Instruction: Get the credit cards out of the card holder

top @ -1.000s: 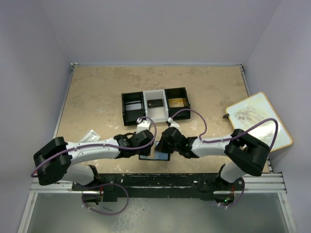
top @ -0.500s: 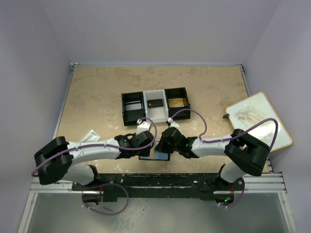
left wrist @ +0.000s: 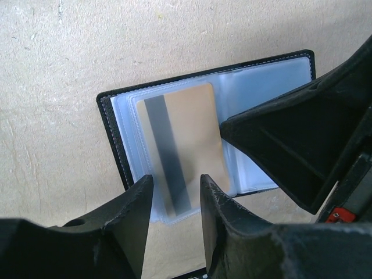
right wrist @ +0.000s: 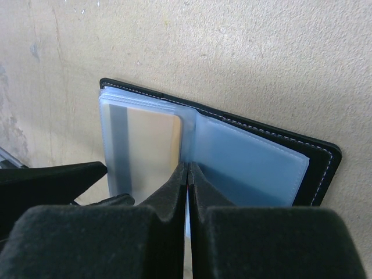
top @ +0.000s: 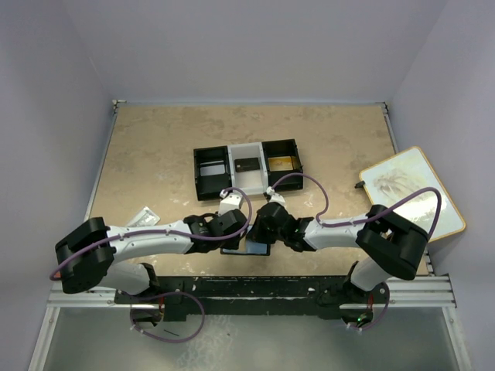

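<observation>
- Top external: the card holder lies open on the table at the near edge, between my two wrists. My left gripper and right gripper are crowded over it. The tray further back already holds a dark card and a gold card. Compared with a second ago, almost nothing differs: both arms have shifted only a hair and the holder has not moved.
- The risk here is that my two wrists are so close that any sideways pull could knock one against the other.
- Left wrist: my left gripper has its jaws apart, straddling the near end of a gold-tan card that sits in a clear sleeve of the holder. Nothing is pinched yet. If I close now, I judge I might catch sleeve and card together and drag the whole wallet. The slick plastic could also let the card slip.
- The right gripper's fingers press in just beside the card's far edge, so they could block the card on its way out.
- Right wrist: my right gripper is closed tight, with its tips down at the fold of the holder, beside the card. Whether a sleeve is nipped between them I cannot tell. If that hold-down slides off the fold, the wallet will lift with the card.
</observation>
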